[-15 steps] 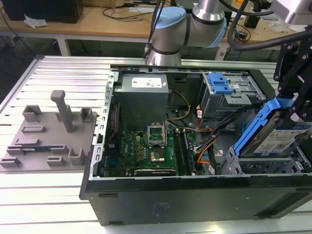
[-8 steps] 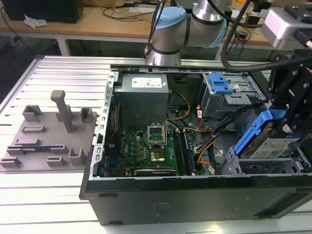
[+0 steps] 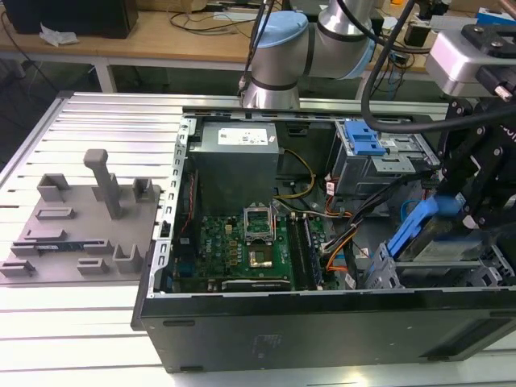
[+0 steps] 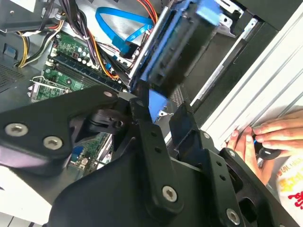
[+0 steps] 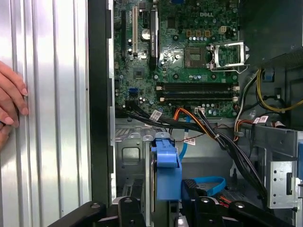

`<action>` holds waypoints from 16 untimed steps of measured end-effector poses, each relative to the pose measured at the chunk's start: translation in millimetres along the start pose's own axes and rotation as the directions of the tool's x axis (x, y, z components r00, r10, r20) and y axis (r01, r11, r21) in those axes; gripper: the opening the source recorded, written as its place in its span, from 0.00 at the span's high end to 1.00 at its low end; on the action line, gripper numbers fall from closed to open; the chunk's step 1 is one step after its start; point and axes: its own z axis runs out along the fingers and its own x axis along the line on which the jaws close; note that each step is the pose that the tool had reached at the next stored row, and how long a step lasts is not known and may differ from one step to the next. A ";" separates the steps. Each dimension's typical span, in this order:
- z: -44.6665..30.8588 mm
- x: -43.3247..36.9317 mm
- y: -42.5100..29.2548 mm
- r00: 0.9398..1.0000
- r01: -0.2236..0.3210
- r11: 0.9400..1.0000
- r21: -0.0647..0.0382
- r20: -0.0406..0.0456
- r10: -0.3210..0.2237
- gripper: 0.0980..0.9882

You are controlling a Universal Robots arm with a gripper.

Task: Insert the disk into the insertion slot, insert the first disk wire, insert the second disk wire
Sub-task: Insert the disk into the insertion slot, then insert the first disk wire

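The disk (image 3: 421, 231), in its bright blue caddy, sits tilted at the case's corner at the exterior view's right. My gripper (image 3: 453, 228) is partly open, not holding it. In the first wrist view the disk (image 5: 166, 166) shows edge-on, and my gripper (image 5: 165, 210) is open, not gripping it. In the second wrist view the black fingers (image 4: 142, 124) stand apart near the blue edge of the disk (image 4: 182, 40). The insertion slot (image 3: 385, 272), a grey perforated cage, lies around the disk's lower end and shows beside it in the first wrist view (image 5: 127, 158). The disk is partly in the slot.
The case stands open, showing the green motherboard (image 3: 250, 242) and the power supply (image 3: 235, 153). A taller bay with a blue latch (image 3: 363, 143) stands behind. Orange and black wires (image 5: 203, 127) and a blue cable (image 5: 208, 182) run beside the cage. A person's hand (image 4: 265, 137) rests on the ribbed table (image 5: 47, 118).
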 end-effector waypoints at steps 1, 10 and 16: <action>0.1 0.0 0.0 1.000 0.000 1.000 0.000 0.000 0.000 0.61; 0.0 0.0 0.0 1.000 0.000 1.000 0.000 0.000 0.000 0.61; 0.0 0.0 0.0 1.000 0.000 1.000 0.000 -0.001 0.000 0.61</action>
